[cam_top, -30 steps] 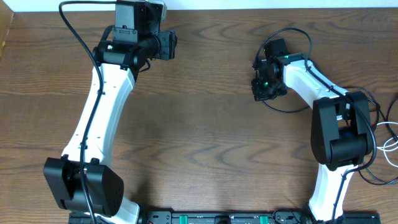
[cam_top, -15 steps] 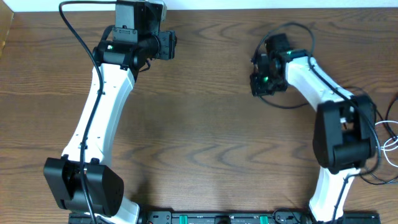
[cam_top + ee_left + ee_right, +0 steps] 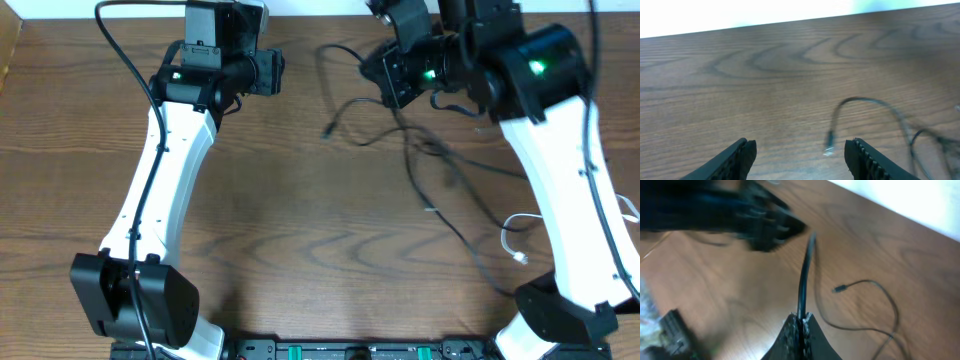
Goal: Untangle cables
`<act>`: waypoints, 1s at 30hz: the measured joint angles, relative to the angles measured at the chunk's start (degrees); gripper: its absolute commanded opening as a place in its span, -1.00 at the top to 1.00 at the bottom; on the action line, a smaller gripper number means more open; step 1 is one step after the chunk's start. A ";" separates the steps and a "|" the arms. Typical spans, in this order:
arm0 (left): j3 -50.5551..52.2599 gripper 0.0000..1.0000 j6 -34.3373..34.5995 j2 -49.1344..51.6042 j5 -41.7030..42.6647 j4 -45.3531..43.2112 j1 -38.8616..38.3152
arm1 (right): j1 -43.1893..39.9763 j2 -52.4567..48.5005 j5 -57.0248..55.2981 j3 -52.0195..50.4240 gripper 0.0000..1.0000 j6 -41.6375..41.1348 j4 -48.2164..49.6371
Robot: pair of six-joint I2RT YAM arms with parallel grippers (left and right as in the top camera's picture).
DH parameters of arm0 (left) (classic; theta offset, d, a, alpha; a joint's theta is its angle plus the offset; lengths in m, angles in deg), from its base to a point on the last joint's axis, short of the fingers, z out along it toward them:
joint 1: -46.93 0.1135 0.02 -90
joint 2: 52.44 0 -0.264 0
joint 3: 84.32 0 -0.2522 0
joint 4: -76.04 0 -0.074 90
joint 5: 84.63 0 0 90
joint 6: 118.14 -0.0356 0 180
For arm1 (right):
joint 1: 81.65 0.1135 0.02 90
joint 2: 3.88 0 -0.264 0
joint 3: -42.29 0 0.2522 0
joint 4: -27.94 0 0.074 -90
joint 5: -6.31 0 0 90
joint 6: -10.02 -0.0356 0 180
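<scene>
Evidently the step in hand is drawing one strand clear of the others. The right hand has its fingers pressed together on a black cable, which runs straight on from the fingertips in the wrist view. Seen from overhead, more black strands trail below that hand across the tabletop in blurred loops, and a white cable lies further off, beside the right arm. The left hand is spread and holds nothing. A plug end lies on the wood just ahead of it, roughly in line with the gap between its fingers.

To do this well, I judge the pinch should be firm and the pull slow and even (a jerk would likely tighten any knot). The left hand could press down on the loose strand near that plug to anchor it. Whether the strands are knotted or merely crossed, I cannot tell.
</scene>
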 measured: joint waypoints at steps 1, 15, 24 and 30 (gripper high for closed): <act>0.00 -0.25 0.02 0.00 0.31 -0.15 0.00 | 0.76 -0.09 -0.09 3.87 0.98 -0.11 -1.33; 0.00 -0.24 0.00 0.00 2.89 0.48 -0.07 | -6.97 2.80 -9.44 30.64 0.98 -0.87 -9.46; 0.00 -0.25 0.00 0.00 3.08 1.22 -0.24 | -24.24 4.17 -18.91 30.64 0.98 -1.90 -10.99; 0.00 -0.25 -3.65 0.00 8.81 1.20 -2.19 | -26.86 4.92 -14.95 30.64 0.98 -1.90 -11.76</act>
